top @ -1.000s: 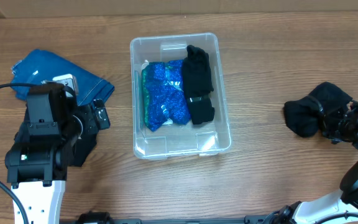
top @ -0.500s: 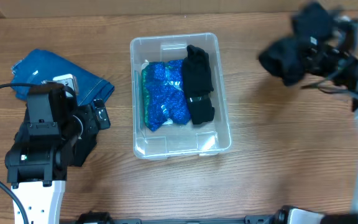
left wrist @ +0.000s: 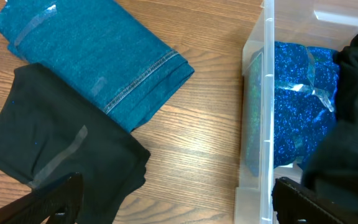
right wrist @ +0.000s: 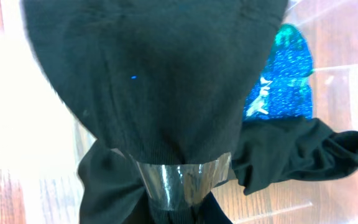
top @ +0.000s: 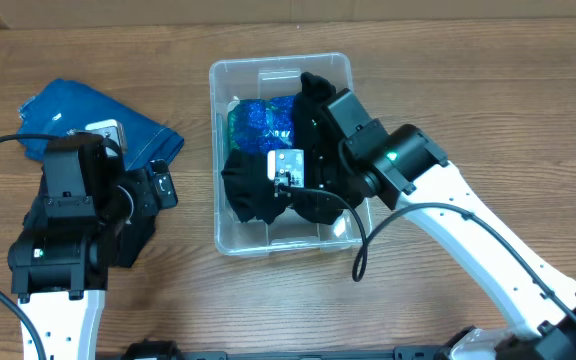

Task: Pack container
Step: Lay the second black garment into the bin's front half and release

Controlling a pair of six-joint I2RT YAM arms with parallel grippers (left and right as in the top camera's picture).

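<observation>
Now I am lowering the black bundle (top: pixel 251 192) into the container (top: pixel 268 68), which is sitting mid-way along the bench (top: pixel 448 80). My right fingers (top: pixel 300 192) are pinching the bundle above the blue glitter pack (top: pixel 263 115), and opening them is coming next, I judge. My left fingers (left wrist: pixel 48 202) are idling, spread. Half a second ago the bundle was hanging far right.

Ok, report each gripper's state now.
Left gripper: open, empty.
Right gripper: closed on the black cloth bundle, over the container.

No text, label, brand, number or sign can be read anywhere.
</observation>
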